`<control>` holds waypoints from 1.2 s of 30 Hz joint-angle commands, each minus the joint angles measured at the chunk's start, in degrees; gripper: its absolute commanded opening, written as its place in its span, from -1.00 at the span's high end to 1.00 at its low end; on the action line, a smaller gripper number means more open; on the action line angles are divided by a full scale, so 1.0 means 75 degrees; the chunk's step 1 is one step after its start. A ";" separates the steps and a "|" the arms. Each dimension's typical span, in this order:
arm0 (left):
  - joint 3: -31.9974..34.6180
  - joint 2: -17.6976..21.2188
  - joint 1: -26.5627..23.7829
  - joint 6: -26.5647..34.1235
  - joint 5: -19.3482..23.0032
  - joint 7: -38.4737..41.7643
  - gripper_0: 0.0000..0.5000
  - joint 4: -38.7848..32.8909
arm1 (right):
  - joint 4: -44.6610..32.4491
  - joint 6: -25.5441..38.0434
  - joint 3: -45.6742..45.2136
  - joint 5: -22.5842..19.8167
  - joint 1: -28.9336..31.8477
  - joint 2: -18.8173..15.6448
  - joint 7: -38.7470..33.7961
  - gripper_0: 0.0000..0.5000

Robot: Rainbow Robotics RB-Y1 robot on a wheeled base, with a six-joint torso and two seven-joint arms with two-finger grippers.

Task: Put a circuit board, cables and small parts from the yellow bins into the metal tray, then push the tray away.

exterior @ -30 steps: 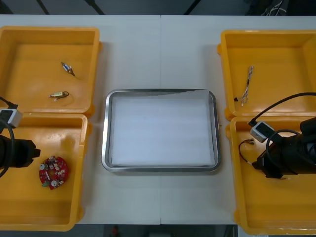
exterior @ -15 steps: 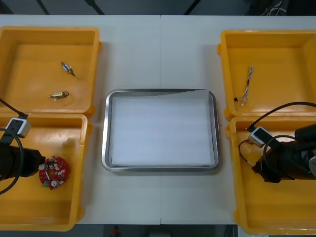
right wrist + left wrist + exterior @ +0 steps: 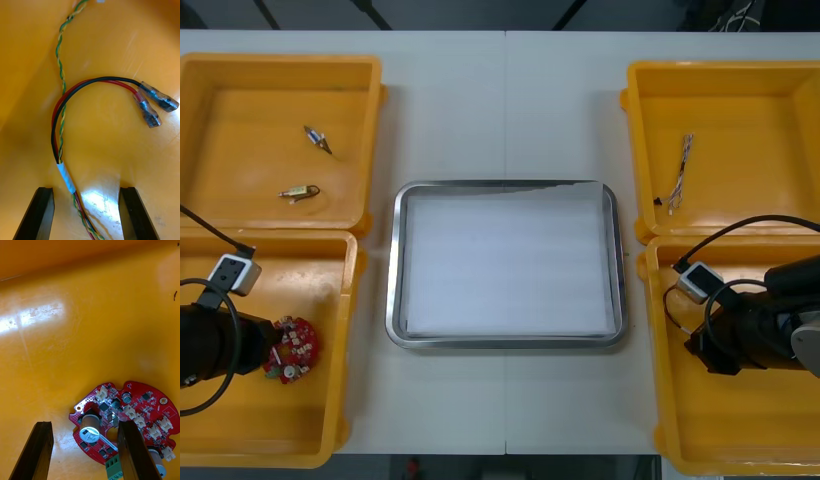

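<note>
The left gripper (image 3: 82, 453) hangs with fingers apart over the circuit board (image 3: 123, 420) in the near left yellow bin (image 3: 240, 430). The board lies off centre, partly under one finger, so closing may only push it away or press on its parts. The right gripper (image 3: 85, 215), also spread, straddles the cable bundle (image 3: 60, 123) in the near right yellow bin (image 3: 700, 440) — the thin wires may slip out. The metal tray (image 3: 393, 300) waits between the bins. The print on the board seems too small to read.

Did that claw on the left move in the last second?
Yes. In the front view the left gripper has come toward the table's near edge, level with the red circuit board, which lies unmoved in its yellow bin.
</note>
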 commanded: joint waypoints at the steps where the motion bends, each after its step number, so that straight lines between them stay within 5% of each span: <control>1: -0.0133 0.0244 0.0076 -0.0090 -0.0094 -0.0216 -1.00 -0.0002 | -0.0051 -0.0072 0.0221 0.0060 0.0126 0.0092 -0.0296 -1.00; 8: -0.0215 0.0279 0.0076 -0.0090 -0.0106 -0.0333 -1.00 -0.0002 | -0.0051 -0.0283 0.0397 0.0295 0.0126 0.0092 -0.0402 -0.94; 9: -0.0227 0.0279 0.0087 -0.0090 -0.0106 -0.0345 -1.00 -0.0002 | -0.0051 -0.0295 0.0409 0.0306 0.0126 0.0092 -0.0414 -0.71; 12: -0.0227 0.0279 0.0076 -0.0090 -0.0106 -0.0380 -1.00 0.0009 | -0.0051 -0.0307 0.0409 0.0295 0.0126 0.0092 -0.0472 0.75; 14: -0.0239 0.0279 0.0076 -0.0090 -0.0106 -0.0403 -1.00 0.0033 | -0.0051 -0.0295 0.0409 0.0306 0.0126 0.0092 -0.0507 1.00; 26: -0.0872 0.0232 -0.0452 -0.0372 -0.0130 -0.0497 -1.00 0.0502 | -0.0203 -0.0178 0.0139 0.0424 0.0126 0.0092 -0.0461 1.00; 36: -0.0872 0.0220 -0.0592 -0.0594 -0.0141 -0.0544 -1.00 0.0513 | -0.1363 0.1498 -0.0904 0.0013 0.0008 0.0092 -0.0402 1.00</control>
